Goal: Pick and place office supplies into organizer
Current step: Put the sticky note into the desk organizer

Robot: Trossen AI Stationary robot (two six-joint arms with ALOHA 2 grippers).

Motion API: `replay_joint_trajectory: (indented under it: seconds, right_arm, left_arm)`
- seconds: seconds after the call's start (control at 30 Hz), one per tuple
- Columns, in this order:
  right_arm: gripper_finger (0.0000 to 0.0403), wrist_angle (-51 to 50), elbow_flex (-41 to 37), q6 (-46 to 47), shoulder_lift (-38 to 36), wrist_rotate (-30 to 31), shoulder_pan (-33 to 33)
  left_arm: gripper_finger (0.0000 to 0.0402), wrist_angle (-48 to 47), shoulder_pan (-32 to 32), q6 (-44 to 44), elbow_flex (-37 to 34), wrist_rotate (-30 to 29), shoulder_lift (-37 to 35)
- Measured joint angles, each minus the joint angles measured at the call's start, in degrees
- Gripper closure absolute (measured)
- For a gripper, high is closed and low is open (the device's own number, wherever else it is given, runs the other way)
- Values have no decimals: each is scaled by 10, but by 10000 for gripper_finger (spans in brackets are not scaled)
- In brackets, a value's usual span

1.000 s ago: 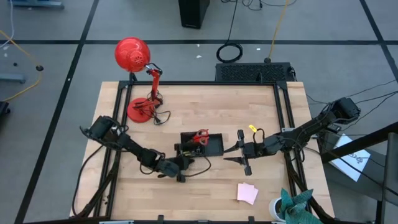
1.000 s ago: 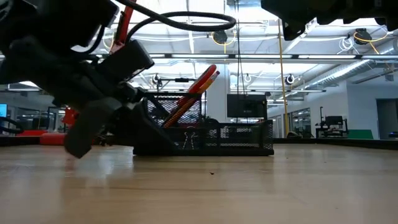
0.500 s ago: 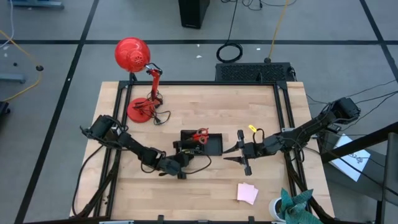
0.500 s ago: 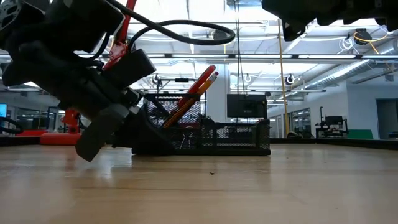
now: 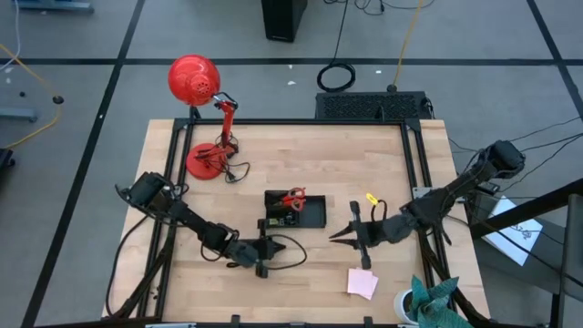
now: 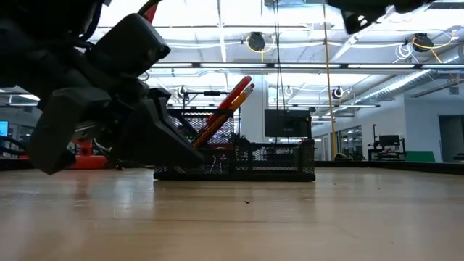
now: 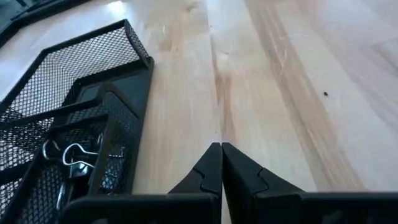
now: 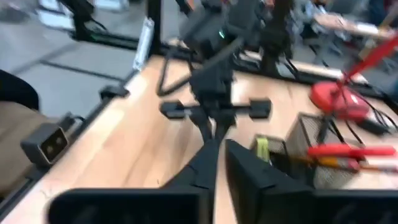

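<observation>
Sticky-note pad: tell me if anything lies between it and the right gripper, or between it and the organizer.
Nothing visible lies between the right gripper and the sticky-note pad: only bare table. Toward the organizer, too, there is only bare table, with that gripper's own fingertips close beside the straight line. The left gripper, shut and empty, is off to the side.

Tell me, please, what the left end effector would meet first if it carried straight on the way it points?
Probably nothing soon: the shut left end effector points along bare wooden table, with the black mesh organizer tray off to one side. The way looks free to the picture's edge, though depth is hard to judge.
</observation>
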Motion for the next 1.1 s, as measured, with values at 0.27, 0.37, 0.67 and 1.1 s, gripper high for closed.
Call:
replay_joint_trajectory:
  seconds: [0.27, 0.37, 0.67, 1.1]
  right_arm:
    - [400, -70, 26, 72, 2, 63, 88]
    - [400, -73, 26, 69, 13, 97, 129]
    - [402, -77, 26, 44, 42, 131, 178]
    - [402, -534, 230, 264, 138, -72, 177]
  left_arm:
    - [394, -5, -2, 0, 0, -17, 0]
    - [399, -14, -2, -5, 0, -17, 0]
    - [377, -26, 1, -28, 0, -17, 0]
    - [385, 27, 9, 76, 0, -17, 0]
